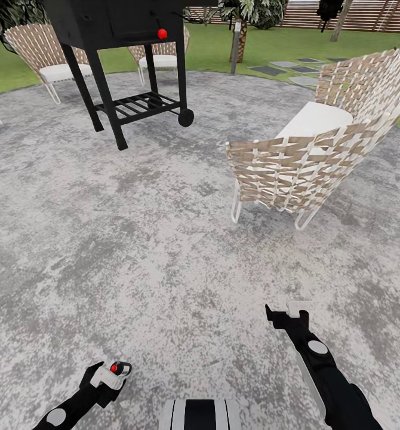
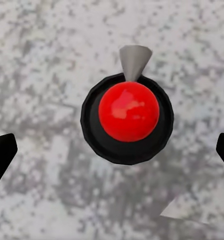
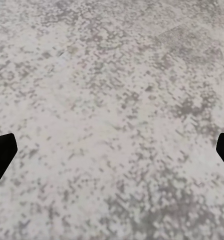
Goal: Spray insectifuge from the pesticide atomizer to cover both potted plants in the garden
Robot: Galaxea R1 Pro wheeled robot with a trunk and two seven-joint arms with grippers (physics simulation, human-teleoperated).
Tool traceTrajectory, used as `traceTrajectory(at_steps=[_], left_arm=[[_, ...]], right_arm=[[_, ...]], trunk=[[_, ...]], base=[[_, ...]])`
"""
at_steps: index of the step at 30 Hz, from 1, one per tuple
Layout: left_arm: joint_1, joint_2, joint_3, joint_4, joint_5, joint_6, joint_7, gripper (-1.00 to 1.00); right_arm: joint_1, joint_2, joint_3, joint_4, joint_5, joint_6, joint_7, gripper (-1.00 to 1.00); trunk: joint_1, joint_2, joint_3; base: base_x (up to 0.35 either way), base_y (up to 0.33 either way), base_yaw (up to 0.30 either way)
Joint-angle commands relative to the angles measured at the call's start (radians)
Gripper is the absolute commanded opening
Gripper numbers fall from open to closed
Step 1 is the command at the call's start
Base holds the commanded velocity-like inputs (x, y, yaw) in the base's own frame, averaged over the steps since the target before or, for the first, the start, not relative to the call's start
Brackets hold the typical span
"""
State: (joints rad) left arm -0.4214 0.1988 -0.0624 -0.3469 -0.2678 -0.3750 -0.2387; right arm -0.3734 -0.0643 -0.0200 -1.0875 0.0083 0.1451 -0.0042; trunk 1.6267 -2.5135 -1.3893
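From the head camera, the robot stands on the round grey patio (image 1: pixel 164 251); a black grill (image 1: pixel 119 36) with a red knob stands ahead to the left, a woven chair (image 1: pixel 325 161) with a white cushion sits ahead to the right, and two more chairs of the same kind stand behind the grill by the lawn (image 1: pixel 224 54); a slatted fence (image 1: pixel 355 15) closes the far side; the two potted plants are not to be made out from here. Low at the left, the left gripper (image 1: pixel 112 375) carries something small with a red dot on top, which I take for the atomizer (image 1: pixel 113 368); the right gripper (image 1: pixel 286 313) hangs over bare paving.

At the left wrist, the atomizer (image 2: pixel 128 117) is seen end-on, a red top in a black round body with a grey nozzle cone, set between the two dark fingertips (image 2: pixel 1 155); the tips stand wide of the bottle at the edges of the picture, so whether the jaws clamp it I cannot tell.

At the right wrist, both fingertips (image 3: pixel 1 155) stand wide apart with nothing between them but paving.

The pick-up looks done, or all but; the step in hand is carrying the bottle to the plants; the next move calls for turning toward the lawn to find them, keeping the nozzle upright.
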Motion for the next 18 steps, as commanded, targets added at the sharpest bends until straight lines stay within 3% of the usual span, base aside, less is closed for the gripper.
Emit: traceTrajectory(at_steps=[1,18], left_arm=[[0.0,0.001,-0.005,0.0,-0.002,-0.004,0.002,1.0],[0.0,0.001,-0.005,0.0,-0.002,-0.004,0.002,1.0]], right_arm=[[0.0,0.0,0.0,-0.002,0.001,0.006,0.0,1.0],[0.0,0.0,0.0,-0.002,0.001,0.005,0.0,1.0]], trunk=[[0.0,0.0,-0.001],[0.0,0.0,-0.001]], base=[[0.0,0.0,0.0],[0.01,0.0,0.0]])
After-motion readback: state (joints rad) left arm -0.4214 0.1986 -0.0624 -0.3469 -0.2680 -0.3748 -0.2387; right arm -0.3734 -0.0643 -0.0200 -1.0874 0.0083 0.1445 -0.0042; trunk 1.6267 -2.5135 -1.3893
